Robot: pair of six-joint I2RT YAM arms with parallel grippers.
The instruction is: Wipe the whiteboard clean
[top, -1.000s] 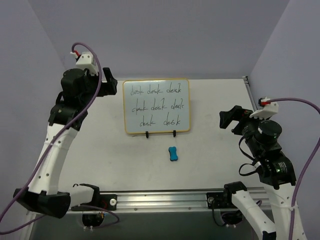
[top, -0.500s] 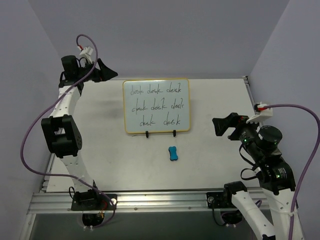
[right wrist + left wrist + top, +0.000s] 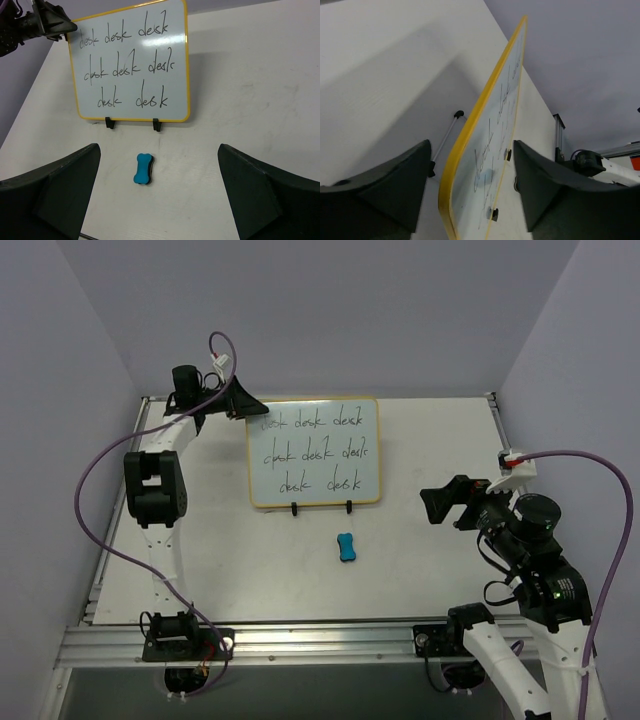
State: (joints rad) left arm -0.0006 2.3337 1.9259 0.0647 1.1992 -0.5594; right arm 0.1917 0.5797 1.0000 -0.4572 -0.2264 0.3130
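The whiteboard (image 3: 314, 452) stands at the back middle of the table on two black clip feet, with three rows of black handwriting; it also shows in the right wrist view (image 3: 130, 65). My left gripper (image 3: 250, 405) is open at the board's top left corner. In the left wrist view its jaws straddle the board's yellow edge (image 3: 470, 135) without touching it. The blue bone-shaped eraser (image 3: 346, 547) lies in front of the board. My right gripper (image 3: 432, 502) is open and empty, right of the eraser (image 3: 143, 169) and above the table.
A metal rail (image 3: 330, 640) runs along the table's near edge and another (image 3: 495, 415) along its right edge. Purple walls close in the left, back and right. A thin silver prop leg (image 3: 445, 137) stands behind the board.
My left arm has stretched out and its gripper swung right to the board's top left corner. My right gripper has drifted a little left and down.
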